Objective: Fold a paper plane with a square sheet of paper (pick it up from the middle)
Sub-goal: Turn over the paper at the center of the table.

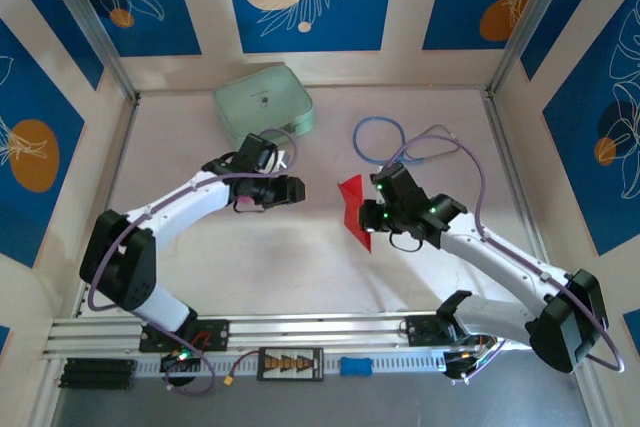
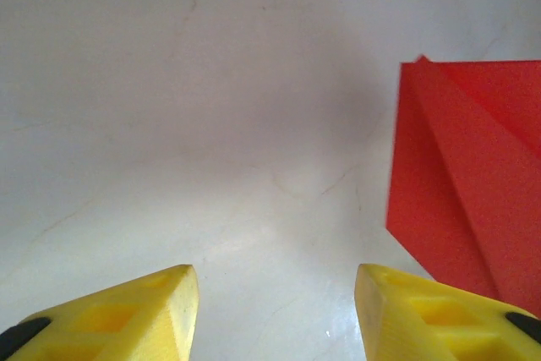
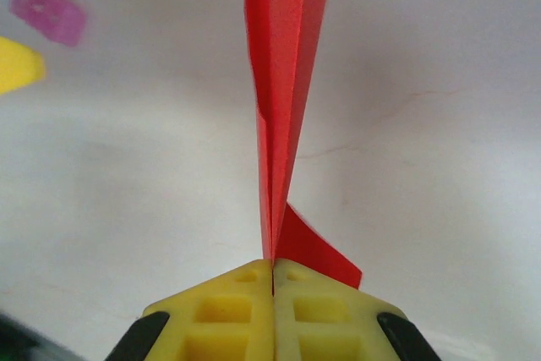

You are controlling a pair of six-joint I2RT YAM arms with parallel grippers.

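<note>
The square sheet of paper is bright red and folded into a creased, pointed shape, held in the air over mid-table. My right gripper is shut on its right edge. In the right wrist view the paper rises straight up from the closed yellow jaws of the right gripper, with one flap splayed to the right. My left gripper is open just left of the paper, not touching it. The left wrist view shows the left gripper with bare table between its fingers and the paper off to the right.
A pale green case lies at the back, and a blue stethoscope is at the back right. A small pink object sits under the left wrist; it also appears in the right wrist view. Walls enclose the table.
</note>
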